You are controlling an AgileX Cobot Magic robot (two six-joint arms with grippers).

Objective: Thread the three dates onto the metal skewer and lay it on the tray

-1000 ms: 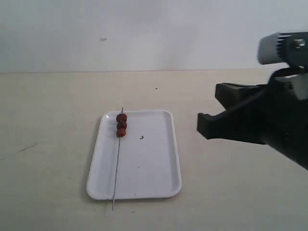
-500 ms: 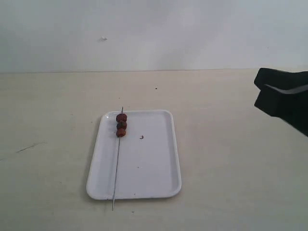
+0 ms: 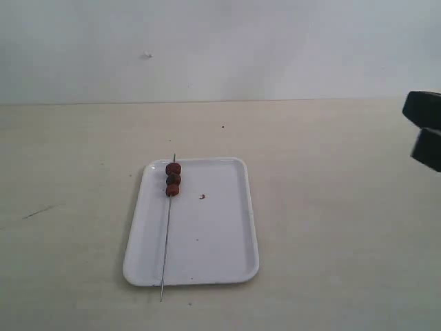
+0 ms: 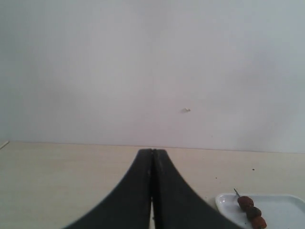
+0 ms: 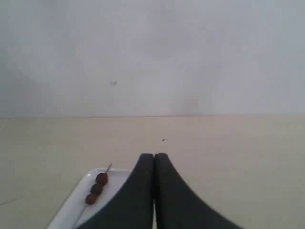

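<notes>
The white tray lies on the table, left of centre. On it lies the metal skewer, running lengthwise along the tray's left side, its near end sticking out past the front rim. The three dates are threaded in a row near the skewer's far end, also seen as dates and dates. My right gripper is shut and empty, seen at the exterior view's right edge as a dark right gripper, far from the tray. My left gripper is shut and empty, off to the tray's left.
A small reddish crumb lies on the tray beside the dates. A dark speck marks the beige table beyond the tray. A pale wall rises behind the table.
My right arm has pulled back to the right, from beside the tray to the view's right edge. The skewer, dates and tray have not moved.
</notes>
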